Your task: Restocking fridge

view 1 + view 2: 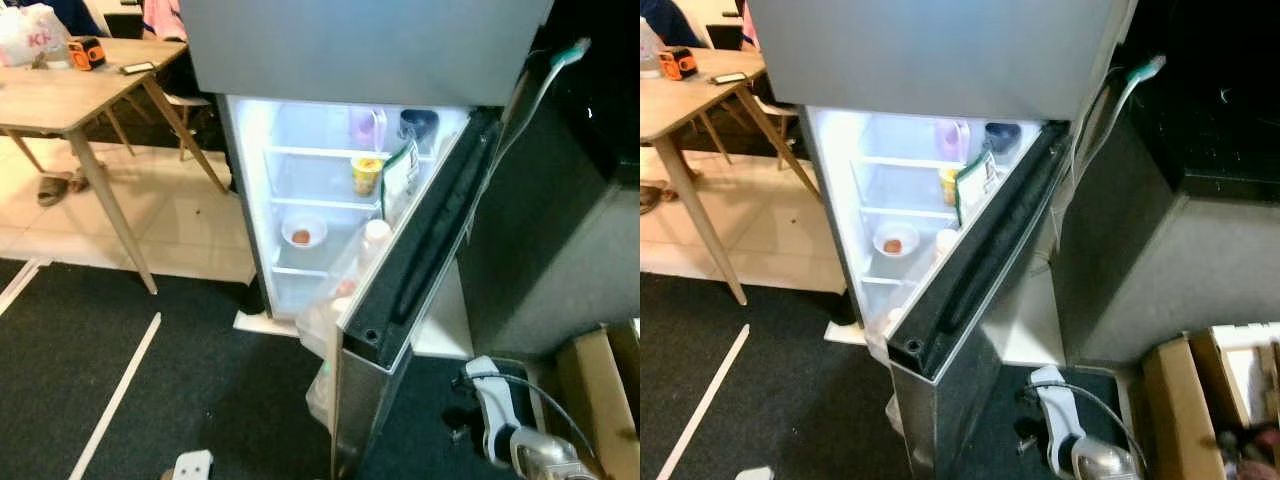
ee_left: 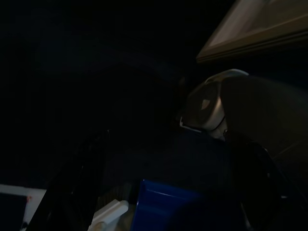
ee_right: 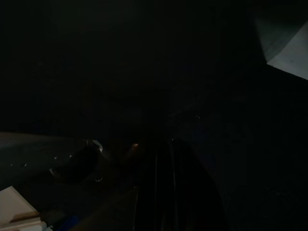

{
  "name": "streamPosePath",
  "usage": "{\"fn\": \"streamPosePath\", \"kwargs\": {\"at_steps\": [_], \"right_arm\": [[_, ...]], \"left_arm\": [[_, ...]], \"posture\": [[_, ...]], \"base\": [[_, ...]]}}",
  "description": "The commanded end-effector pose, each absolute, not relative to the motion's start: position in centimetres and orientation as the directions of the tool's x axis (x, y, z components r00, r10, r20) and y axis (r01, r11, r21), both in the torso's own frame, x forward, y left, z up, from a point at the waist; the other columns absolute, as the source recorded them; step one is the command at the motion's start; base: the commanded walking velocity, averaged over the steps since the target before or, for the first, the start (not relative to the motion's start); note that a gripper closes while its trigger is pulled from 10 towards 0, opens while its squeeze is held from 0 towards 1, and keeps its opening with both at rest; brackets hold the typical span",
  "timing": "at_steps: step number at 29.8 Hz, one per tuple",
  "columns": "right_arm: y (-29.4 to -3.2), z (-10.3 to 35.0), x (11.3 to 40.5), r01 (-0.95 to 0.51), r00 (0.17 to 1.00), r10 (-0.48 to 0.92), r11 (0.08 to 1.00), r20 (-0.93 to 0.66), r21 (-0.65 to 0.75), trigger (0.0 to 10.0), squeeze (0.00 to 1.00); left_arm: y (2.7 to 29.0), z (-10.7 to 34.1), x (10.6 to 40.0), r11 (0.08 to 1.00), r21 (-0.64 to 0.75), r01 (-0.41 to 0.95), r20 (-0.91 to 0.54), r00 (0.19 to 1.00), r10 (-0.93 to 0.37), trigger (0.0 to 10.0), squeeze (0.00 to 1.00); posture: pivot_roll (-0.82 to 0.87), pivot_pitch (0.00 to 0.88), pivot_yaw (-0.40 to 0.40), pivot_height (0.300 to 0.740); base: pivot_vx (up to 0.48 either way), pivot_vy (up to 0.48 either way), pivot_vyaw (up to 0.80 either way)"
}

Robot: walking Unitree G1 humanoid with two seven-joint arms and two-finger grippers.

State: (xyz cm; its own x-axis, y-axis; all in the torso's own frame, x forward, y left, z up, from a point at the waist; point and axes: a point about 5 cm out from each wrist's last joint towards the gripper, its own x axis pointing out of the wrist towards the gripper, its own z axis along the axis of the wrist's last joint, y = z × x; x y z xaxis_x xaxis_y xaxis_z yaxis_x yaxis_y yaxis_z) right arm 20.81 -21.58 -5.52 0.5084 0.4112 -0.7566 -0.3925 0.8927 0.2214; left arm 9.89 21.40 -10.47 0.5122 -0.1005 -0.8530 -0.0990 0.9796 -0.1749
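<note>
You've got the fridge (image 1: 300, 60) dead ahead, door (image 1: 420, 250) swung open toward you at right. Inside: bowl (image 1: 303, 232) on a lower shelf, cup (image 1: 367, 174) one shelf up, bottle (image 1: 374, 240) in the door rack. Table (image 1: 70, 95) sits left of fridge; cardboard box (image 1: 600, 395) at far right on floor.

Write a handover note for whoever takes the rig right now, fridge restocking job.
Pincers: left arm almost still, right arm moving low by the fridge door; whether either holds anything cannot be told.
Fridge: lower door swung open, interior lit.
Inside: white bowl with something reddish on a lower shelf, yellow cup on the shelf above, purple container and dark cup on top. Door rack holds a white bottle and a green-white carton.
Done: door opened. Left: bring items, shelve, close.
</note>
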Motion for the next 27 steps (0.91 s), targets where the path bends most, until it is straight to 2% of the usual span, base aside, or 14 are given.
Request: {"fn": "streamPosePath", "kwargs": {"at_steps": [1, 5, 9, 10, 13, 14, 15, 16, 19, 20, 23, 24, 27], "right_arm": [[-21.9, -4.9, 21.7, -0.397, 0.542, 0.407, 0.895, -0.735, 0.203, 10.0, 0.00], [-21.9, -4.5, 22.3, -0.414, 0.551, 0.407, 0.891, -0.729, 0.185, 10.0, 0.00], [-21.3, -3.6, 23.4, -0.462, 0.557, 0.470, 0.861, -0.685, 0.215, 10.0, 0.00], [-20.8, -3.3, 23.8, -0.491, 0.544, 0.522, 0.833, -0.657, 0.255, 10.0, 0.00], [-19.3, -1.9, 24.7, -0.623, 0.438, 0.698, 0.690, -0.567, 0.368, 10.0, 0.00], [-19.3, -1.9, 24.7, -0.623, 0.438, 0.698, 0.690, -0.567, 0.368, 10.0, 0.00], [-18.9, -1.4, 25.0, -0.667, 0.390, 0.750, 0.630, -0.534, 0.397, 10.0, 0.00], [-18.9, -1.4, 25.0, -0.667, 0.390, 0.750, 0.630, -0.534, 0.397, 10.0, 0.00], [-17.8, 0.2, 25.8, -0.782, 0.236, 0.849, 0.455, -0.473, 0.426, 10.0, 0.00], [-17.8, 0.2, 25.8, -0.782, 0.236, 0.849, 0.455, -0.473, 0.426, 10.0, 0.00], [-16.9, 1.9, 26.8, -0.850, 0.129, 0.899, 0.318, -0.420, 0.419, 10.0, 0.00], [-16.9, 1.9, 26.8, -0.850, 0.129, 0.899, 0.318, -0.420, 0.419, 10.0, 0.00], [-15.9, 3.5, 27.8, -0.888, 0.068, 0.930, 0.222, -0.362, 0.403, 10.0, 0.00]], "left_arm": [[21.3, -10.7, 9.3, 0.980, -0.173, -0.096, -0.868, 0.485, -0.106, 10.0, 0.00], [21.4, -10.7, 9.4, 0.979, -0.171, -0.111, -0.867, 0.490, -0.096, 10.0, 0.00], [21.5, -10.6, 9.6, 0.978, -0.167, -0.124, -0.863, 0.498, -0.084, 10.0, 0.00], [21.5, -10.6, 9.7, 0.978, -0.167, -0.123, -0.863, 0.499, -0.085, 10.0, 0.00], [21.4, -10.6, 9.8, 0.979, -0.168, -0.117, -0.862, 0.500, -0.088, 10.0, 0.00], [21.4, -10.6, 9.8, 0.979, -0.168, -0.117, -0.862, 0.500, -0.088, 10.0, 0.00], [21.4, -10.5, 9.8, 0.979, -0.168, -0.116, -0.862, 0.500, -0.089, 10.0, 0.00], [21.4, -10.5, 9.8, 0.979, -0.168, -0.116, -0.862, 0.500, -0.089, 10.0, 0.00], [21.6, -10.5, 9.9, 0.980, -0.166, -0.112, -0.862, 0.499, -0.089, 10.0, 0.00], [21.6, -10.5, 9.9, 0.980, -0.166, -0.112, -0.862, 0.499, -0.089, 10.0, 0.00], [21.6, -10.5, 9.9, 0.979, -0.167, -0.114, -0.861, 0.501, -0.088, 10.0, 0.00], [21.6, -10.5, 9.9, 0.979, -0.167, -0.114, -0.861, 0.501, -0.088, 10.0, 0.00], [21.6, -10.5, 9.9, 0.979, -0.168, -0.116, -0.861, 0.502, -0.088, 10.0, 0.00]], "posture": [[-0.02, 0.034, -0.013, 0.740], [-0.02, 0.034, -0.011, 0.740], [-0.02, 0.025, -0.010, 0.740], [-0.02, 0.022, -0.009, 0.740], [-0.02, 0.022, -0.006, 0.740], [-0.02, 0.022, -0.006, 0.740], [-0.02, 0.023, -0.004, 0.740], [-0.02, 0.023, -0.004, 0.740], [-0.02, 0.020, -0.001, 0.740], [-0.02, 0.020, -0.001, 0.740], [-0.02, 0.020, -0.002, 0.740], [-0.02, 0.020, -0.002, 0.740], [-0.02, 0.019, -0.003, 0.740]], "base": [[0.000, -0.469, 0.00], [0.000, -0.233, 0.00], [0.000, 0.000, 0.00], [0.000, 0.000, 0.00], [0.000, 0.000, 0.00], [0.000, 0.000, 0.00], [0.000, 0.000, 0.00], [0.000, 0.000, 0.00], [0.000, 0.000, 0.00], [0.000, 0.000, 0.00], [0.000, 0.000, 0.00], [0.000, 0.000, 0.00], [0.000, 0.000, 0.00]]}}
